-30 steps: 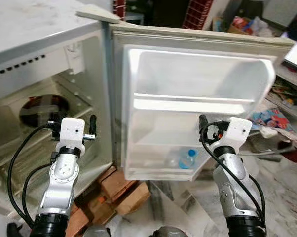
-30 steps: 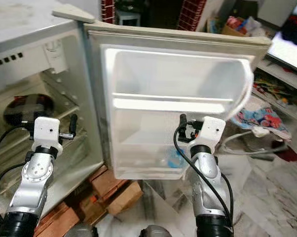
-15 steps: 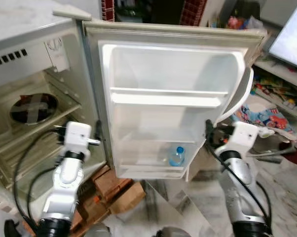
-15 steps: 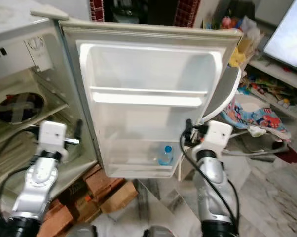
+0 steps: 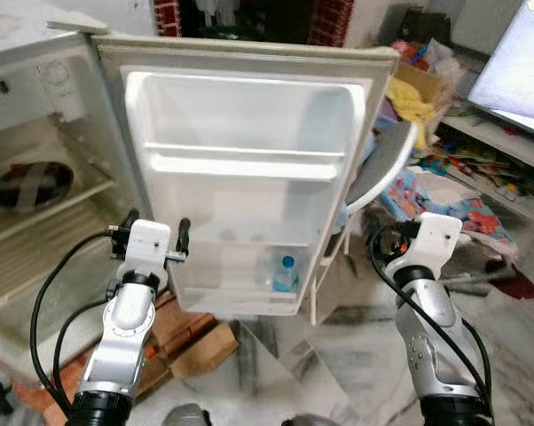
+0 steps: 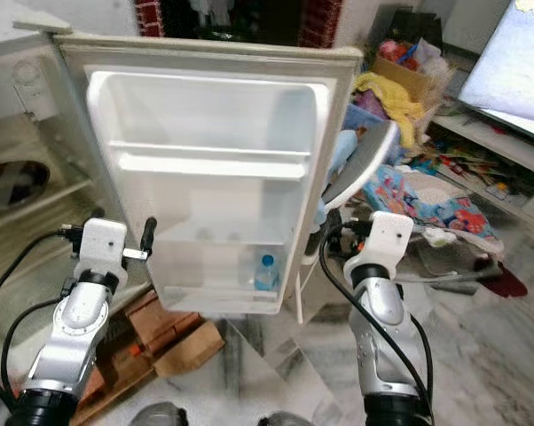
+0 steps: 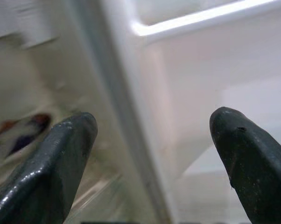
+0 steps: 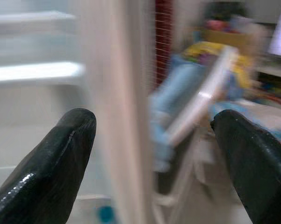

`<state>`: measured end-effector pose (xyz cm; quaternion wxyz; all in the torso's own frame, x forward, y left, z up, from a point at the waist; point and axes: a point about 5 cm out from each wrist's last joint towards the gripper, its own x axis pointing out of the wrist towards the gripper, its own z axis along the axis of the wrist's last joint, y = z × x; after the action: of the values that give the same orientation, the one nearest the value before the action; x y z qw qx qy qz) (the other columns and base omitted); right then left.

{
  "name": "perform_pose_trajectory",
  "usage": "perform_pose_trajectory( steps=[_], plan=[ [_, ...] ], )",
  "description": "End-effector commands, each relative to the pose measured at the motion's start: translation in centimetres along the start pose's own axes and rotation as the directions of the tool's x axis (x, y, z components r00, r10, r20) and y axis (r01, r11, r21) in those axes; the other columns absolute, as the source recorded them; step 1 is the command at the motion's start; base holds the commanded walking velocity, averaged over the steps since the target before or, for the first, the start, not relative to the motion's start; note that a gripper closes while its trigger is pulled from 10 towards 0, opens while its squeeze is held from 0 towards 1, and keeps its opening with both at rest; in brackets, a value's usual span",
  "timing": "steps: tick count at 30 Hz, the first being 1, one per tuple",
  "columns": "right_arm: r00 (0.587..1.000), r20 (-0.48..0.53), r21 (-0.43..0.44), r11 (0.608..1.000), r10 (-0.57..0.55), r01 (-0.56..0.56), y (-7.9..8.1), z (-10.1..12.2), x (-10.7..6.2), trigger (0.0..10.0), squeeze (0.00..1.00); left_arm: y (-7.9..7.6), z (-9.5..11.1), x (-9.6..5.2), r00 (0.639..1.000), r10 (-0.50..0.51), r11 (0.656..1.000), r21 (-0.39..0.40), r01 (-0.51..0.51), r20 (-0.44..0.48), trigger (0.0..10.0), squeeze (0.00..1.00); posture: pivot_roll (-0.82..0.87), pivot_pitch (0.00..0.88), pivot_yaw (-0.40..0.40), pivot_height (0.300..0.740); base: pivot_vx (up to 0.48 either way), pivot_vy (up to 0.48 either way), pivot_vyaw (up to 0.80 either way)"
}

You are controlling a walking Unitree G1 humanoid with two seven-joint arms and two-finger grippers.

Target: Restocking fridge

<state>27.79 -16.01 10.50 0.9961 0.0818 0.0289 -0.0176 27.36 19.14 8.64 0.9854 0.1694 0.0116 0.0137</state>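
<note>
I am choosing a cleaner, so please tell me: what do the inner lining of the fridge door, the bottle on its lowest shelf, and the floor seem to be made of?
The door lining looks like glossy white moulded plastic, with rounded corners and bright highlights. The bottle seems to be clear plastic with a blue cap. The floor looks like polished marble or marble-pattern tile: grey veins and reflections.

My head camera has swung toward my right over the last second; the fridge door now sits further left in frame, and the fridge interior has slid to the left edge; a grey chair, a yellow cloth and a bright screen have come into sight on my right; the water bottle in the lowest door shelf appears further left; my left pincer now stands before the door's hinge edge.
</note>
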Motion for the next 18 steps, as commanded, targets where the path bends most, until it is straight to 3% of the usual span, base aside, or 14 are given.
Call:
perform_pose_trajectory(
  steps=[1,18],
  plan=[
    [1.000,0.030,-0.023,1.000,0.000,0.000,-0.29,0.74,0.30,10.0,0.00,-0.39,0.35,0.28,1.000,-0.006,1.000,-0.001,0.006,0.009,10.0,0.00,0.00,0.001,-0.083,0.740,0.000,-0.330,0.79],
    [1.000,0.005,-0.093,0.995,0.023,-0.022,0.25,-0.02,0.18,10.0,0.00,-0.23,0.37,0.28,1.000,0.012,0.999,0.047,-0.012,0.003,10.0,0.00,0.01,0.015,-0.069,0.740,0.000,-0.317,0.78]
  ],
)
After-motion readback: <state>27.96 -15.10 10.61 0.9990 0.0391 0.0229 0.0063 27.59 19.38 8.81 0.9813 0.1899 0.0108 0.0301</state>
